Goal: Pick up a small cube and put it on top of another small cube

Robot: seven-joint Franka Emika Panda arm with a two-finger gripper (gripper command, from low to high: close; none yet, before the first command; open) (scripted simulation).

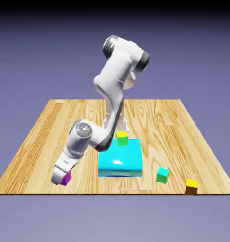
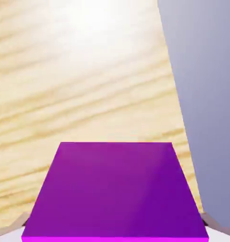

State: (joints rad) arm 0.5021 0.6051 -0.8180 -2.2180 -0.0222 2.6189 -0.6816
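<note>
Magenta cube gripped near the front edge, teal-green cube awaiting it

Your claw [image 2: 115, 222] is closed on the magenta cube [image 2: 114, 189], one finger tip at either side, parted only by the cube's width. The grip appears square: in the hand view the cube sits centred between the tips, its edge level with them, which should serve to keep it from twisting when you lift.

The cube is at the exterior view's left, close to the near edge of the table [image 1: 65, 137]. You cannot tell from these views whether it bears on the wood or hangs just above.

Next outward, the big cyan block [image 1: 120, 163] lies between your cube and its target, with a yellow-green cube [image 1: 122, 138] on it. In my judgement, a raise clear of both is required before you traverse.

The teal-green cube [image 1: 162, 175] stands upright beyond the block, apart from it, leaving its top free to receive the load. The yellow-topped brown cube [image 1: 191, 186] is nearby, at the table's corner; release with care on that side.
</note>
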